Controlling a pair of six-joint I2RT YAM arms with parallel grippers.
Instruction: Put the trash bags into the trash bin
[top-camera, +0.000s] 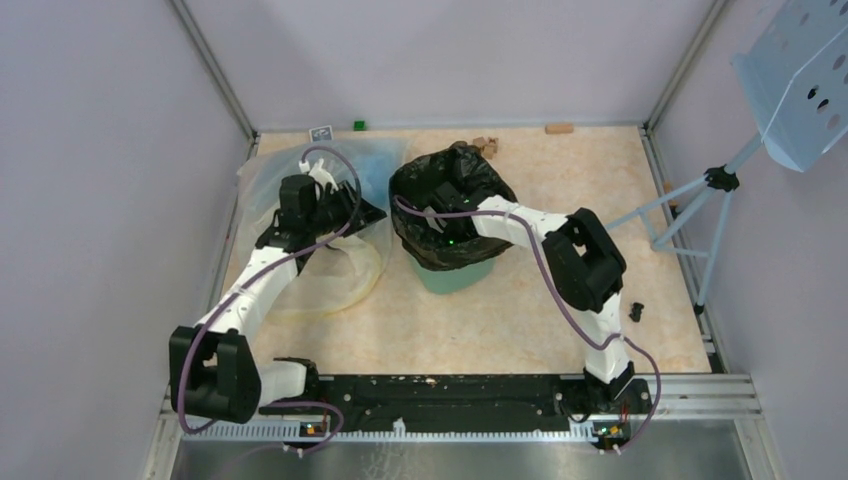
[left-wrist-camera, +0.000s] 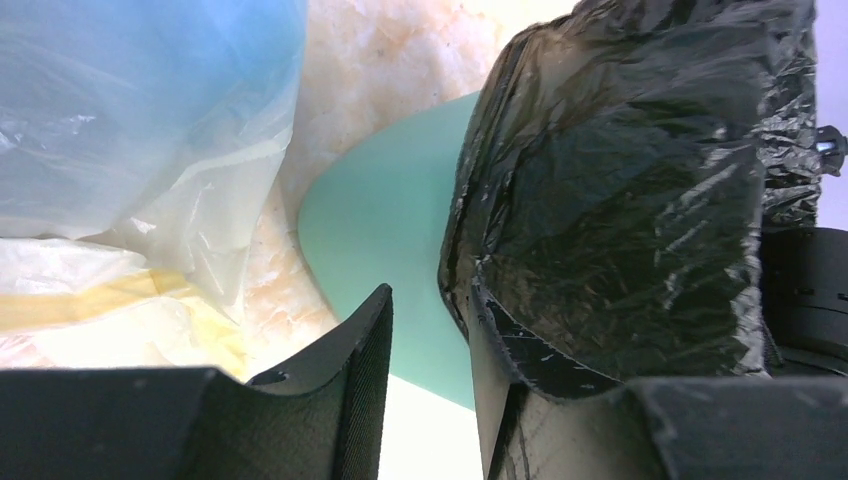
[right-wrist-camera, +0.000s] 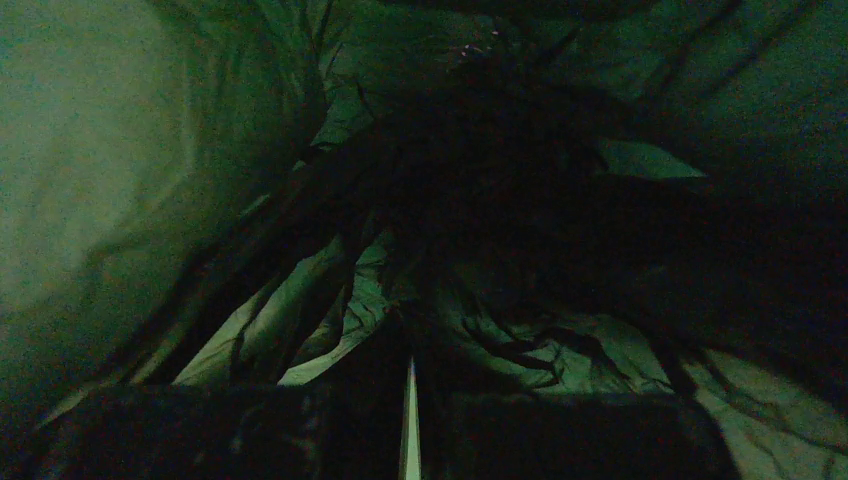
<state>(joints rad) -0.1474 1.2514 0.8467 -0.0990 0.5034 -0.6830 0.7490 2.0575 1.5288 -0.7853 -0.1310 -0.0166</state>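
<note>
Trash bag (top-camera: 478, 182): glossy black film spread open over the trash bin (top-camera: 455, 277) like a liner, its hem folded down outside the rim on all the sides in view, with only the lower mint wall showing beneath it
Progress: judged nearly done, since the bag already sits in the bin and only seating and release seem to remain
Right gripper (right-wrist-camera: 410, 425): deep inside the bin, amid creased film lit green through the wall; its jaws are all but together, with 1 thin bright slit between them, and whether any film is pinched there I cannot tell
Likely reason: pressing the slack plastic down toward the bin's base so that it fills the cavity
Left gripper (left-wrist-camera: 428, 345): just outside the bin's left wall, jaws apart and holding nothing, aimed at the folded hem, probably to steady or tug it
Clear bag (left-wrist-camera: 130, 130): left of the bin, blue and yellow contents, lying under the left arm
Table (top-camera: 560, 310): the bin stands upright on it
</note>
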